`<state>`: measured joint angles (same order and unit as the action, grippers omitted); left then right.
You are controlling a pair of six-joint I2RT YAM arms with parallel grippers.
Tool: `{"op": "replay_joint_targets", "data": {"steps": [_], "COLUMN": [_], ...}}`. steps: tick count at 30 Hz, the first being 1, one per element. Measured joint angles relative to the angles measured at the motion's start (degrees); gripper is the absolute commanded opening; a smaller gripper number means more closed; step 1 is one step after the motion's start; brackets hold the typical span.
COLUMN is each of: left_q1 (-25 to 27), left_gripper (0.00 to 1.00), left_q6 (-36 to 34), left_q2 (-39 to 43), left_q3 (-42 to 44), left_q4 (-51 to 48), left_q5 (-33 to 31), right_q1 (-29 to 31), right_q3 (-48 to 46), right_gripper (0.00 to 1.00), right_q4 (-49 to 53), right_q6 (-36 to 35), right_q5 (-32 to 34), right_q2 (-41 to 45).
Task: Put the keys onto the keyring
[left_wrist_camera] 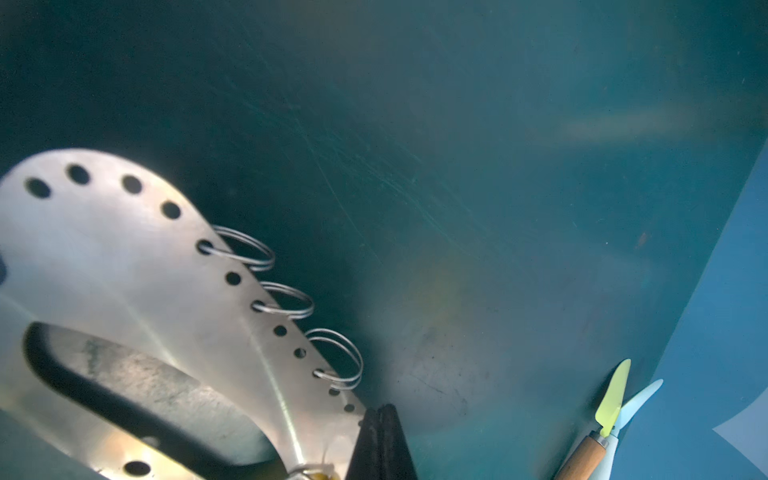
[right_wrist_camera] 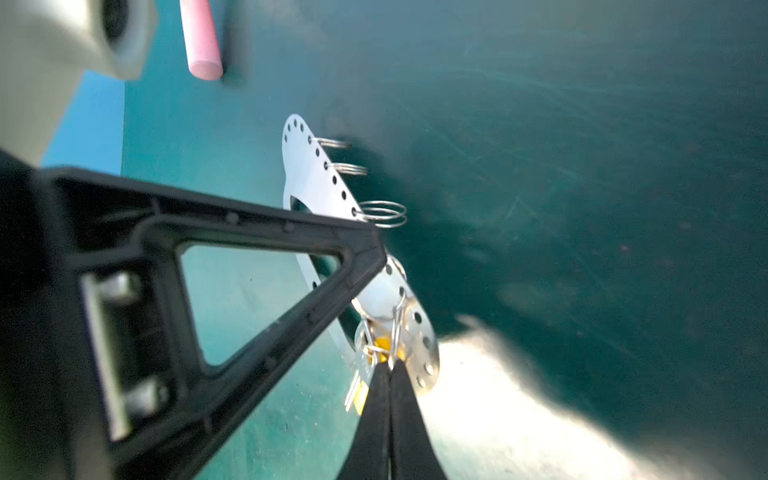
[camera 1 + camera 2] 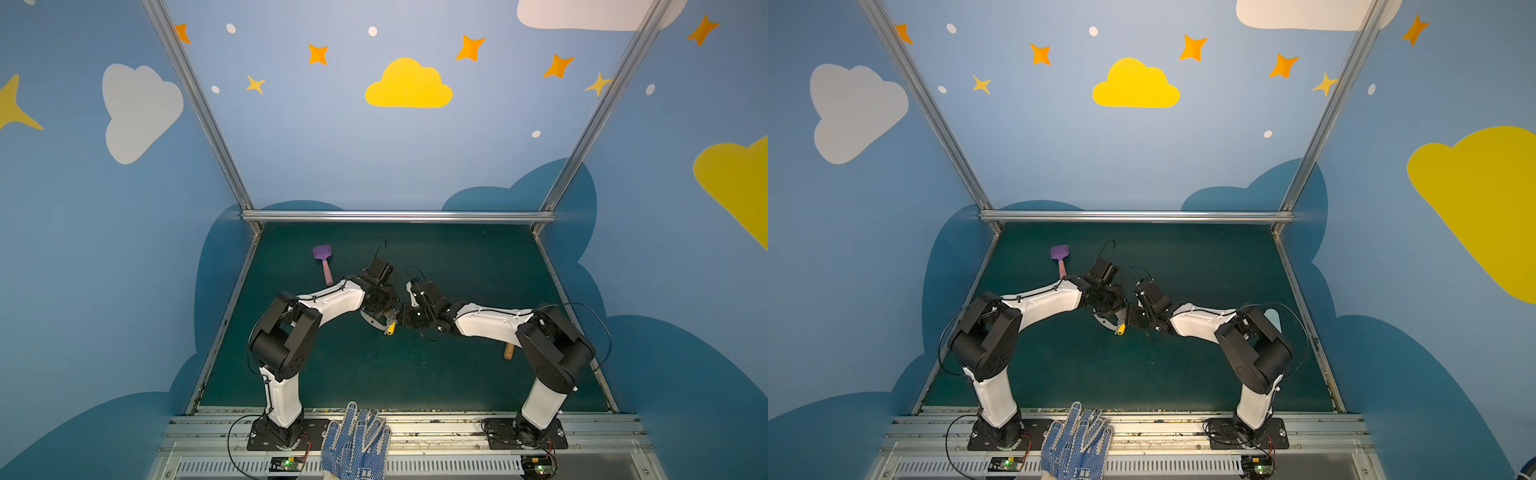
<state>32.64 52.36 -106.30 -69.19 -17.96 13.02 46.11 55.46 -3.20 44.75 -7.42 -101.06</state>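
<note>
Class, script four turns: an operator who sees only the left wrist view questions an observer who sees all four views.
Operator: I see the keyring held by the left hand. What is the other arm doing?
Observer: The right hand is shut on the ring of the keys, close against the keyring's edge.
Operator: Is anything lying beyond the left arm?
Observer: Yes, a purple spatula with a pink handle.

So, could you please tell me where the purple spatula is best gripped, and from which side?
Probably the pink handle, from straight above with jaws across it: the purple spatula lies flat on the green mat, its handle a narrow round rod, its head wide and thin.
</note>
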Motion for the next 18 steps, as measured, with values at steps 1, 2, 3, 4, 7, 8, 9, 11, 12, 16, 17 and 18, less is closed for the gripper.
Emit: {"op": "replay_joint_targets", "data": {"steps": [1, 2, 3, 4, 7, 8, 9, 11, 12, 16, 17, 18], "left_q1": [0.0, 0.0, 0.0, 0.0, 0.0, 0.0, 0.0, 0.0, 0.0, 0.0, 0.0, 0.0], "left_gripper": [0.04, 0.04, 0.04, 0.04, 0.04, 0.04, 0.04, 0.04, 0.04, 0.04, 0.04, 0.04], "left_q6": [0.0, 0.0, 0.0, 0.0, 0.0, 0.0, 0.0, 0.0, 0.0, 0.0, 0.0, 0.0], "left_q2": [0.0, 0.0, 0.0, 0.0, 0.0, 0.0, 0.0, 0.0, 0.0, 0.0, 0.0, 0.0], "left_q3": [0.0, 0.0, 0.0, 0.0, 0.0, 0.0, 0.0, 0.0, 0.0, 0.0, 0.0, 0.0], "left_q4": [0.0, 0.0, 0.0, 0.0, 0.0, 0.0, 0.0, 0.2, 0.2, 0.7, 0.9, 0.9], "left_q5": [0.0, 0.1, 0.2, 0.3, 0.4, 0.5, 0.6, 0.7, 0.9, 1.2, 1.3, 1.3], "right_q1": [-0.1, -0.3, -0.3, -0.3, -0.7, -0.8, -1.0, -1.4, -1.7, -3.0, -3.3, -3.5], "right_q3": [-0.1, -0.3, -0.3, -0.5, -0.6, -0.6, -0.6, -0.7, -0.7, -0.7, -0.7, -0.7], "right_gripper": [0.0, 0.0, 0.0, 0.0, 0.0, 0.0, 0.0, 0.0, 0.0, 0.0, 0.0, 0.0], "right_q4": [0.0, 0.0, 0.0, -0.2, -0.4, -0.4, -0.4, -0.4, -0.4, -0.4, -0.4, -0.4], "right_q6": [0.0, 0.0, 0.0, 0.0, -0.2, -0.2, -0.3, -0.6, -0.7, -0.9, -1.1, -1.2], "right_q5": [0.0, 0.1, 0.0, 0.0, -0.2, -0.3, -0.5, -0.9, -1.4, -3.7, -4.6, -5.3], "right_q2": [0.2, 0.4, 0.5, 0.5, 0.5, 0.6, 0.7, 0.9, 0.9, 1.1, 1.1, 1.1]}}
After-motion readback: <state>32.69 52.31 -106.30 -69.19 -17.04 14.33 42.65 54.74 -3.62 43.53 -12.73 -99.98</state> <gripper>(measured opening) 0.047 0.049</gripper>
